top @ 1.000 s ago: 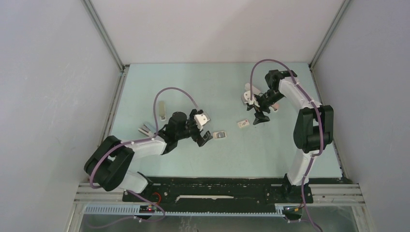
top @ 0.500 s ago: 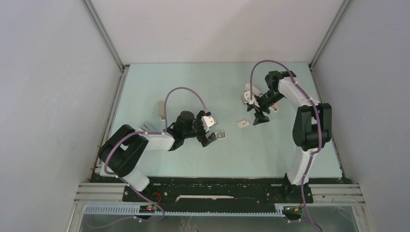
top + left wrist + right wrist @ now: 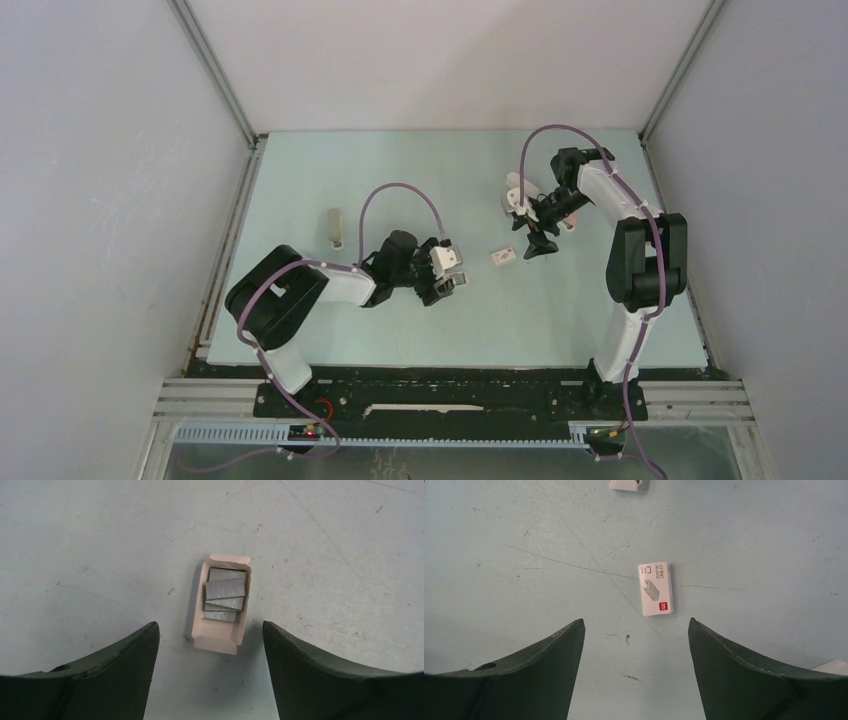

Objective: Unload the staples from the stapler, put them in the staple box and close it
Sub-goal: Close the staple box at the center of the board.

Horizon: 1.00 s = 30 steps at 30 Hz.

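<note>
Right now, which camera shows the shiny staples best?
The left wrist view: the staples lie close and clear in their open box. The top view shows only a speck; the right wrist view shows none.

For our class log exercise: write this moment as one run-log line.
left gripper: open, straddling tray of staples | right gripper: open, white box just ahead

Small white box (image 3: 655,589) on table (image 3: 749,555) beyond wide-apart claw (image 3: 635,623)

From above and behind, down on the whole table (image 3: 300,180). From each wrist, close, slanting down. Shared with overhead mid-frame: tray (image 3: 215,642), box (image 3: 655,588).
</note>
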Available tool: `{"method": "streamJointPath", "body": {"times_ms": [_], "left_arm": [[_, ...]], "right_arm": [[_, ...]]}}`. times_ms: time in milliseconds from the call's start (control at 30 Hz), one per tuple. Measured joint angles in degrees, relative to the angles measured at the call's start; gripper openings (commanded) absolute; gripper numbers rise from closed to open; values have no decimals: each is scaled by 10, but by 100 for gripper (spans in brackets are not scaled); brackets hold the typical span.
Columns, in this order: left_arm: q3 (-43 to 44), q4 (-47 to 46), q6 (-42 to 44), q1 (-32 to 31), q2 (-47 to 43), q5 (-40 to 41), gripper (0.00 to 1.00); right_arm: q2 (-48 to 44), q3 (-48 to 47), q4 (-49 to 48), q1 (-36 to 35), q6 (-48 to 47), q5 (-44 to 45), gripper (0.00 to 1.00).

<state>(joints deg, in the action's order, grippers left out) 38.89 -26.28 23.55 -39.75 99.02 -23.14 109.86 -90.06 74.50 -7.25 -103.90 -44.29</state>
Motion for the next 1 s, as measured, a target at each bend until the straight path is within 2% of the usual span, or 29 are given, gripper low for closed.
{"method": "streamJointPath", "body": {"times_ms": [567, 1000], "left_arm": [[11, 9, 12, -10, 11, 8, 55], [10, 7, 15, -14, 11, 11, 51]], "right_arm": [[2, 13, -20, -3, 13, -7, 84], [5, 61, -129, -44, 11, 46, 83]]}}
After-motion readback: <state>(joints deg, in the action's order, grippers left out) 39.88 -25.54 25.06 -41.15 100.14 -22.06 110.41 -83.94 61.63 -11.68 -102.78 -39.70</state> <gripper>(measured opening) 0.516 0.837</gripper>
